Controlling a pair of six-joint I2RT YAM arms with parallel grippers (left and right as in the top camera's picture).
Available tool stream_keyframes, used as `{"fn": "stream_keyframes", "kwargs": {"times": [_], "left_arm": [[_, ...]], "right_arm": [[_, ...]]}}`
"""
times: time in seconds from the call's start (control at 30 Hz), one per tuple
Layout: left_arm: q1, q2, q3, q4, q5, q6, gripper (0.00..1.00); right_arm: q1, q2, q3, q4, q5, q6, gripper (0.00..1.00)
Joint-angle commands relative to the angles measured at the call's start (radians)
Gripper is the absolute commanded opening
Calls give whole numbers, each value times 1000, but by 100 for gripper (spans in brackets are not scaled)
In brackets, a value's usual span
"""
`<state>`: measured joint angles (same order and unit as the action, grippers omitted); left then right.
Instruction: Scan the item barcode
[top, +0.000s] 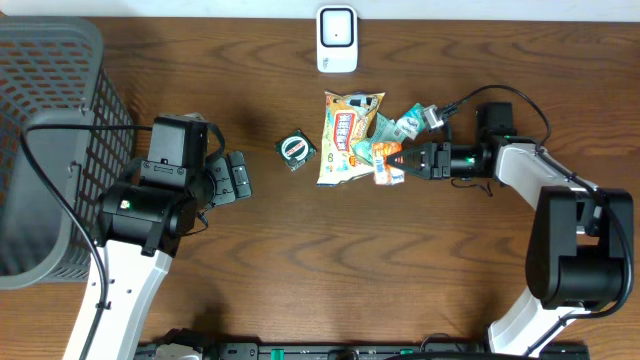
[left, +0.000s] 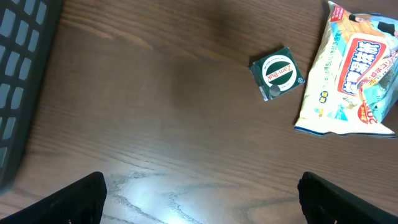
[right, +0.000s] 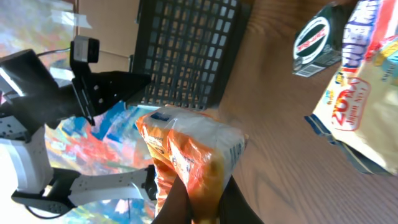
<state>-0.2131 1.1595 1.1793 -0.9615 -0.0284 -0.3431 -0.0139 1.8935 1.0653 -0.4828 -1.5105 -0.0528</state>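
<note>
Item: orange-and-white crinkled foil packet (right: 189, 146). No barcode shows on it; its print is blurred and its lower end is hidden between the fingers.
Holder: right gripper (top: 402, 160), pinched tight on the packet.
Location: well above the wooden table (top: 250, 260), at the edge of a yellow-and-white snack bag (top: 348, 135), near a small green square box (top: 296, 150).
Orientation: it sticks out past the fingertips toward the grey mesh basket (top: 50, 150); its long axis is hard to judge from above.
Other arm: left gripper (top: 238, 177), fingers spread wide, holding nothing.
Fixture: white scanner (top: 337, 38) at the table's far edge.
</note>
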Motion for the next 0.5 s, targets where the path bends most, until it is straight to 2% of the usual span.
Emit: {"fn": "stream_keyframes", "kwargs": {"times": [0.0, 0.47], "left_arm": [[2, 4, 9, 0, 2, -9, 98], [2, 4, 9, 0, 2, -9, 98]], "right_arm": [[14, 8, 15, 9, -51, -23, 1], [79, 8, 15, 100, -50, -23, 1]]}}
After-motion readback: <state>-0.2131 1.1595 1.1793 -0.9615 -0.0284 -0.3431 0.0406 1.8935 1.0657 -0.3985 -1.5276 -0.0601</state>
